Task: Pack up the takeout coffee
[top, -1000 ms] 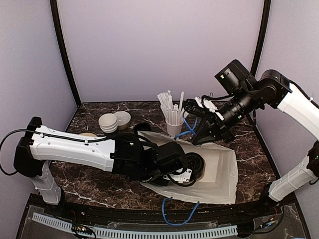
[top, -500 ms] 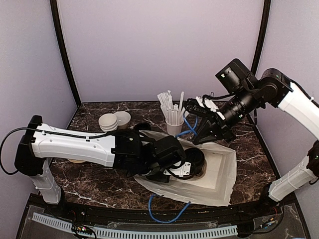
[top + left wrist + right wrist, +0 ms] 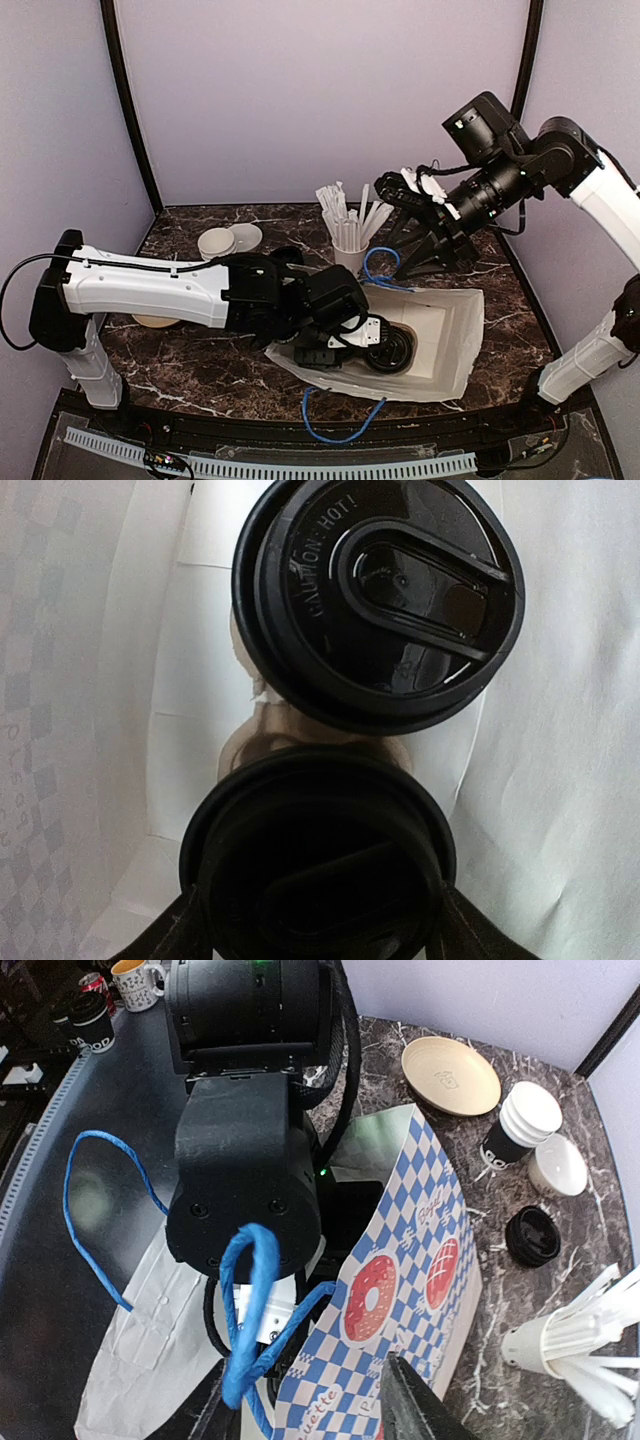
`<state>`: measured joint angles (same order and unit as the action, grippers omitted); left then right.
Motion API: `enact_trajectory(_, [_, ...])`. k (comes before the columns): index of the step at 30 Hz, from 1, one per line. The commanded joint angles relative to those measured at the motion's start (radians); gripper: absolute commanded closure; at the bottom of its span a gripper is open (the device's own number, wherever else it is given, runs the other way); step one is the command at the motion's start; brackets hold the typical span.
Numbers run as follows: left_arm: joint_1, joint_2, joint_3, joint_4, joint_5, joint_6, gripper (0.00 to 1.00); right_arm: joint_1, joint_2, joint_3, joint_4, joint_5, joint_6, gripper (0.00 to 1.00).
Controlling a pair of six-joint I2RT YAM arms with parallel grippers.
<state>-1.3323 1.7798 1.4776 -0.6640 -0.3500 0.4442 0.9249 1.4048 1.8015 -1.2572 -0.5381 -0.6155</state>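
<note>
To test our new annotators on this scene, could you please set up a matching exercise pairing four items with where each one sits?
Things:
1. takeout coffee
2. straws
3. tan plate
4. black lids

Places:
A. partly hidden under the left arm in the top view
B. standing in a white cup
C. next to the white lid
D. held by the left gripper, inside the paper bag

Pairs: 1-D, 2-B, 3-A, 4-C.
</note>
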Motion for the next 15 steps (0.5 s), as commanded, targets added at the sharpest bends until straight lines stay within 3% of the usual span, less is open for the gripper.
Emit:
enact_trajectory(1, [0.029,-0.025,0.022,-0.053,0.068,-0.038,0.43,0.008,0.024,0.116,-0.050,0.043,-0.038,0.47])
enact_trajectory(10, [0.039,-0.055,-0.009,0.004,0.076,-0.018,0.44,-0.001,0.048,0.314,-0.075,0.155,-0.008,0.36])
enact_trajectory(15, [0.036,-0.088,-0.070,0.071,0.093,0.025,0.44,-0.158,0.001,0.124,0.066,0.202,0.023,0.38])
